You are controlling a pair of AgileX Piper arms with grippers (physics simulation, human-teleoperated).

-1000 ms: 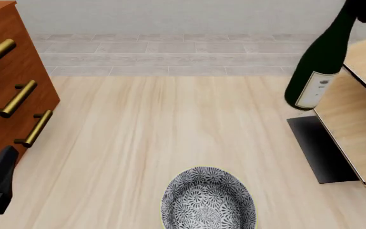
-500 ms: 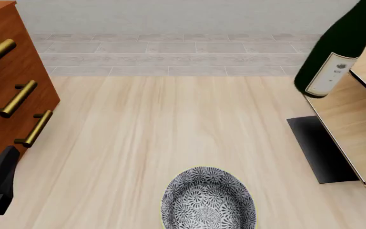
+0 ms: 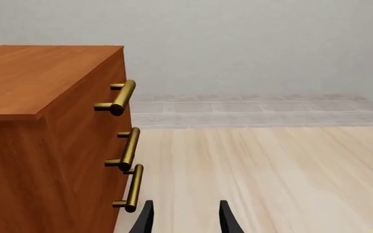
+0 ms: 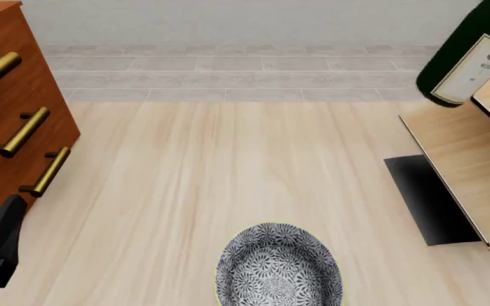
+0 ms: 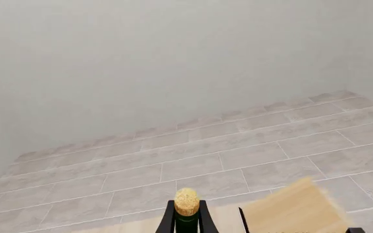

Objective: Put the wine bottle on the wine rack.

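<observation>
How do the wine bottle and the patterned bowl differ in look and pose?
The wine bottle is dark green with a white label; the bowl is black-and-white patterned. The bottle hangs tilted above the wine rack, held at its neck; the bowl sits upright on the table, untouched.

A reddish-brown wooden drawer cabinet with three brass bar handles fills the left of the frame. At the bottom centre, the left gripper shows two dark fingertips parted over the pale wood-grain tabletop.
</observation>
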